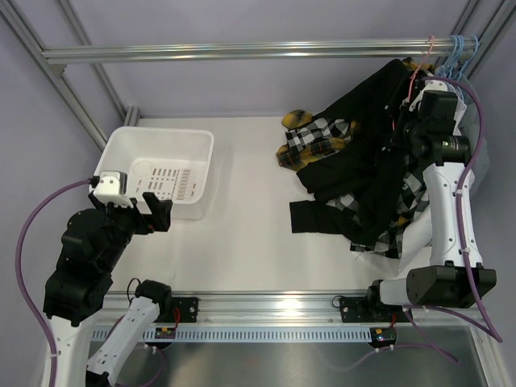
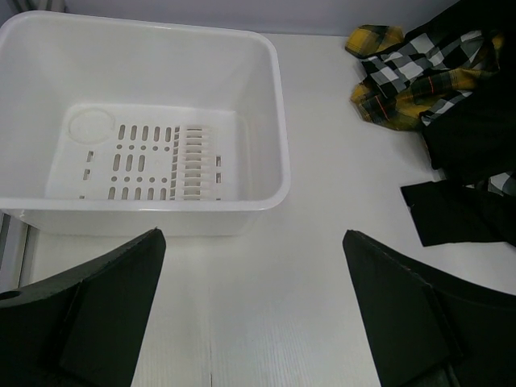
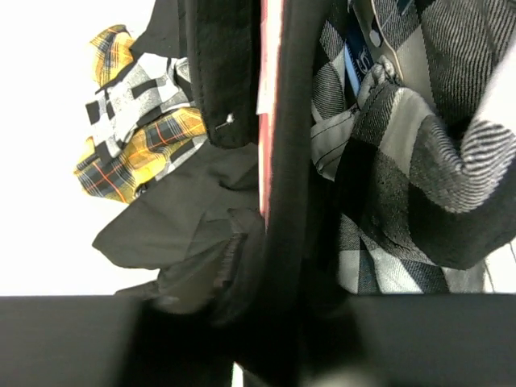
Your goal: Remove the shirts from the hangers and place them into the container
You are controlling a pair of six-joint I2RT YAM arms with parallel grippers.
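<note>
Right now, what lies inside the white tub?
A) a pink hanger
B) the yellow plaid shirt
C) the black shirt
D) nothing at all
D: the container shows a bare slotted bottom in the left wrist view, and the shirts are all outside it, far to its right.

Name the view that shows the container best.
Left wrist: the container fills the frame's upper left, slotted bottom plain. Top external shows it small, the left gripper overlapping its near rim. Right wrist misses it.

White counter (image 1: 258,242) fills centre; pale grey wall (image 1: 242,20) at top; aluminium frame rail (image 1: 242,52) across upper frame; slotted metal strip (image 1: 266,332) along bottom.
</note>
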